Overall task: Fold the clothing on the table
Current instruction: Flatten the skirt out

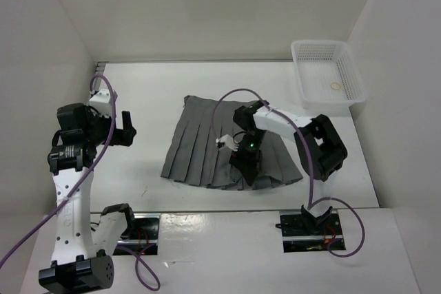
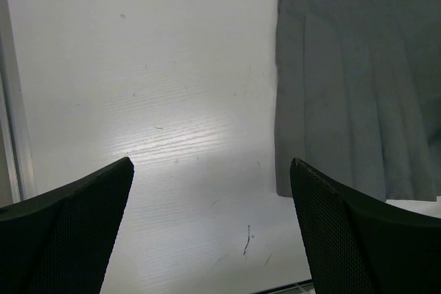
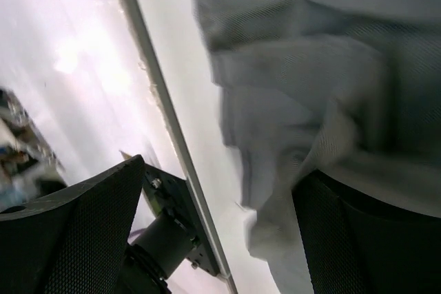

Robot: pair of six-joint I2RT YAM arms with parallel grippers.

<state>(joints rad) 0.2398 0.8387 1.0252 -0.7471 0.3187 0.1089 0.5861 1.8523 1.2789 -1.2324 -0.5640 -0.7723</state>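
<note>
Grey pleated skirt (image 1: 196,149) spread out flat mid-table, right arm moving low over its hem

So the skirt's lying in the middle of the white table (image 1: 138,94), narrow waistband toward the far wall and the wide hem toward the arms, pleats running front to back. The right gripper (image 1: 247,169) is moving low over the near-right part of the hem. Its fingers (image 3: 76,239) are wide apart, not pinching anything, though rumpled fabric is bunched up against one of them, just beside the metal rail (image 3: 162,125). The left gripper (image 1: 128,129) is off to the skirt's left over bare table, jaws spread wide too, with the skirt's edge close by but not touching. A white mesh basket (image 1: 303,67) sits in the far right corner, well apart from the skirt.
</note>
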